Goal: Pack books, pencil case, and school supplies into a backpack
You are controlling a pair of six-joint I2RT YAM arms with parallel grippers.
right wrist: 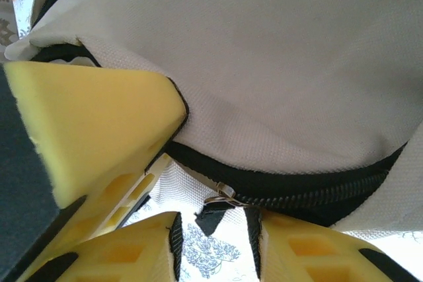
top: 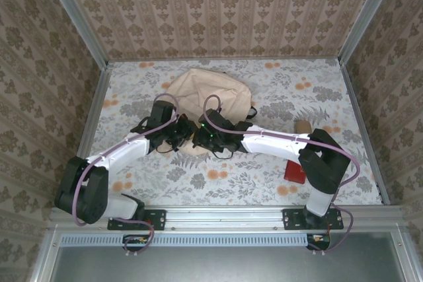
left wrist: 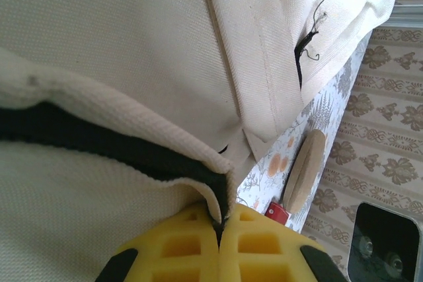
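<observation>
Frankly, my left jaws pinch the backpack [left wrist: 119, 64] rim; right jaws stand part open, zip pull [right wrist: 223, 196] at their tips. Closing askew, I'd nip fabric instead.

Pouch [top: 294, 172] right of backpack [top: 208, 94]

Floral table [top: 297, 90] bears backpack [top: 205, 87], red pouch [top: 294, 173], disc [top: 303, 125].

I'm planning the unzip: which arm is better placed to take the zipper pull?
Right. The right gripper has its jaws apart, with the zipper pull just ahead of them. The left gripper is shut on the edge of the backpack, bracing it.
</observation>
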